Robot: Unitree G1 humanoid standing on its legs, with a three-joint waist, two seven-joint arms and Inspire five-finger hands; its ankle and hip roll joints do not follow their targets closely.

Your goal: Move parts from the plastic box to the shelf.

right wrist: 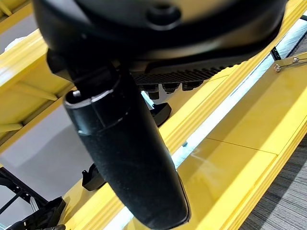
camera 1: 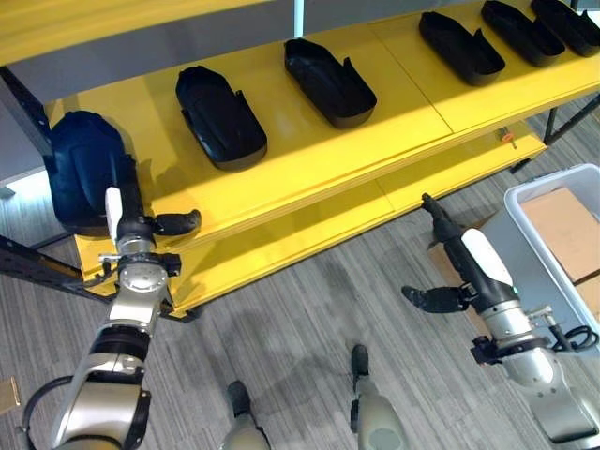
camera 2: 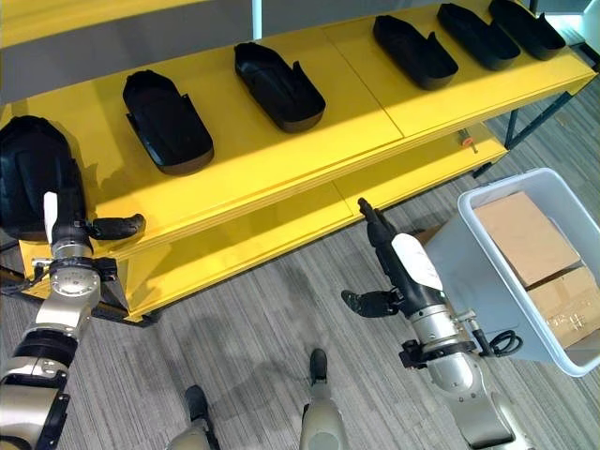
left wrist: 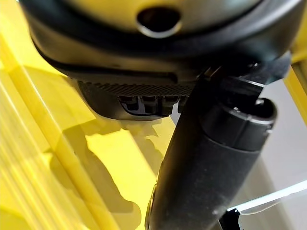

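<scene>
Left eye view has the left robot hand point(camera 1: 131, 225) up at the left end of the yellow shelf point(camera 1: 412, 89), resting against the leftmost black part point(camera 1: 84, 164), thumb sticking out sideways over the shelf edge. The fingers look straight against the part's near side, not wrapped round it, so I'd call that hand released and just pressing or steadying. Five more black parts sit in a row along the same shelf, the nearest one point(camera 1: 220, 117) close beside, then another point(camera 1: 328, 82) further along, all spaced apart.

The right robot hand point(camera 2: 394, 272) hangs over the floor in front of the lower shelf, fingers straight, thumb out, holding nothing. The plastic box point(camera 2: 473, 281) is just to its right; I can see brown cardboard point(camera 2: 511, 234) in it but can't make out any parts inside.

My read is that the step in hand is seating that leftmost part. It's sitting close to the shelf's end and front edge, so if I were doing it I'd nudge it further back with flat fingers, square it to match the angle of its neighbours, then lift the hand straight off so the thumb doesn't drag it forward. After that the right hand is well placed to swing to the box for another.
</scene>
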